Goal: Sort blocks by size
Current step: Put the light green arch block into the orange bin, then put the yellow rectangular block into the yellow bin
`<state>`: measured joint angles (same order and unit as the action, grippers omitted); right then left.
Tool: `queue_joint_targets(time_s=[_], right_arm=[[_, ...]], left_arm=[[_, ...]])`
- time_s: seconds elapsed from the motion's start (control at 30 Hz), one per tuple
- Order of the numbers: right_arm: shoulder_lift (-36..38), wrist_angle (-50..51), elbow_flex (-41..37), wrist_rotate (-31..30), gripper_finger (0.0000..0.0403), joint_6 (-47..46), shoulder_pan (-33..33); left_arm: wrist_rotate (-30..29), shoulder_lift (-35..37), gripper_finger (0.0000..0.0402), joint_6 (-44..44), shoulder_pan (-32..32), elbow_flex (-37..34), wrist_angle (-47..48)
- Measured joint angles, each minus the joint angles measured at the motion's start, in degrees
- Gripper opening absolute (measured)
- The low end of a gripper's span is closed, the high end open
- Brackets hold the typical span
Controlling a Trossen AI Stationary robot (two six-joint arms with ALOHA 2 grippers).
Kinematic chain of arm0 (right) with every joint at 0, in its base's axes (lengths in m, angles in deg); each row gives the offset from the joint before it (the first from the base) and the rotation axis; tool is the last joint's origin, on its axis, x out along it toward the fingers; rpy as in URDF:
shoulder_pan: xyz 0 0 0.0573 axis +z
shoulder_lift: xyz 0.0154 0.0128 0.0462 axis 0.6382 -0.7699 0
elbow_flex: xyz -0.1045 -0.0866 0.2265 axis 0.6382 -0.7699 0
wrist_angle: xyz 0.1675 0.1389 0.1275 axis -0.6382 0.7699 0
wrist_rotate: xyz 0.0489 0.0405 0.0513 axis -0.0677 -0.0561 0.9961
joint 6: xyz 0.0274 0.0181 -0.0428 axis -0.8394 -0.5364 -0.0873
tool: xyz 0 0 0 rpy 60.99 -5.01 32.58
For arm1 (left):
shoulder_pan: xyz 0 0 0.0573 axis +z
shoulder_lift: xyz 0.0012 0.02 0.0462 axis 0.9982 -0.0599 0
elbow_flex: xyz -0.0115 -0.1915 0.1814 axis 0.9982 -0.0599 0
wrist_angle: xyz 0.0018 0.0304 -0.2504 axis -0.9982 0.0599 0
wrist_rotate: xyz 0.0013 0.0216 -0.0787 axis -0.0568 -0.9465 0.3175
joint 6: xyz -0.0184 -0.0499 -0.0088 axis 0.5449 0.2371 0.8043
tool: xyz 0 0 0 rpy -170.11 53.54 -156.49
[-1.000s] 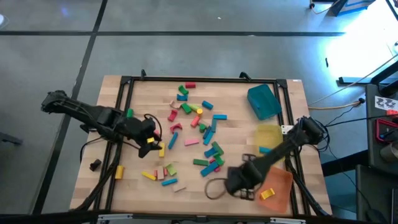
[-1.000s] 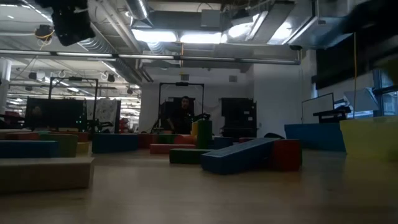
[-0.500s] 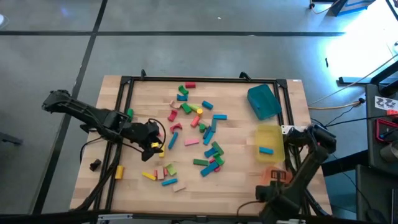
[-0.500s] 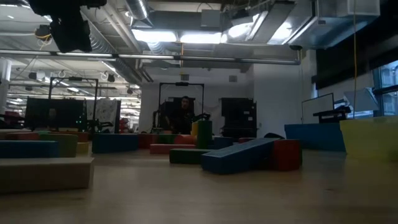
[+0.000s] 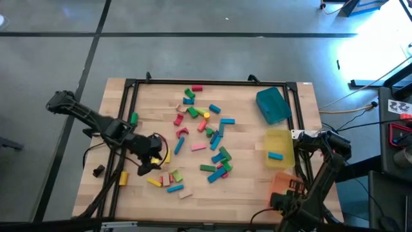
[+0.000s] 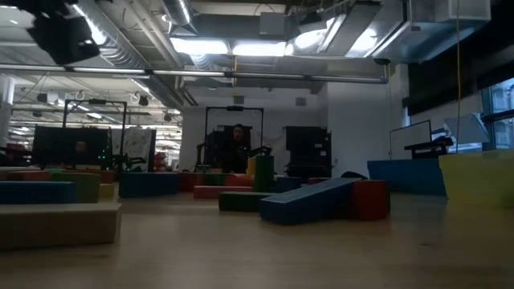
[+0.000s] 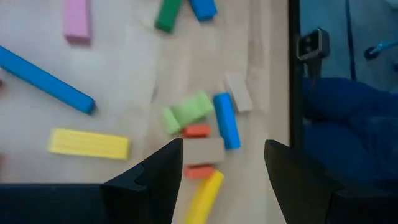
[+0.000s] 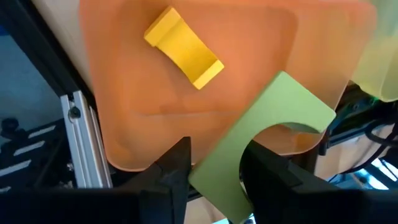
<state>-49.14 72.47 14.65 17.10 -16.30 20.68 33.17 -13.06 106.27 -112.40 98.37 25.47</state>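
From above, your blocks [image 5: 205, 138] lie scattered across the middle of the table [image 5: 244, 187], with one blue block in the yellow tray [image 5: 280, 147]. Your left gripper [image 5: 153, 152] hangs over the group near the left front.

At table height, blocks lie scattered across the table; a person [image 6: 238, 144] sits far behind.

Your left wrist camera shows the fingers [image 7: 163, 177] spread wide, holding nothing, above a small block cluster [image 7: 202, 127].

Your right wrist camera shows the right gripper [image 8: 214, 168] clamped on a green arch block [image 8: 261, 134] over the orange tray [image 8: 143, 106], which holds a yellow block [image 8: 183, 48].
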Motion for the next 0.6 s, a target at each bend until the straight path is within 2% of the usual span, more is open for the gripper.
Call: queue_joint_targets(time_s=[0.2,0.43,0.6], right_arm=[[0.0,0.7,0.0,0.0,0.014,-5.2,0.0],[0.0,1.5,0.0,-0.6,0.0209,-8.5,0.0],[0.0,1.4,0.0,-0.5,0.0235,-8.4,0.0]], left_arm=[[0.2,-2.4,0.021,5.0,-6.4,0.0,-0.1],[0.2,-6.0,0.021,5.6,-11.5,0.0,0.0],[0.1,-8.5,0.021,5.7,-14.3,0.0,2.2]])
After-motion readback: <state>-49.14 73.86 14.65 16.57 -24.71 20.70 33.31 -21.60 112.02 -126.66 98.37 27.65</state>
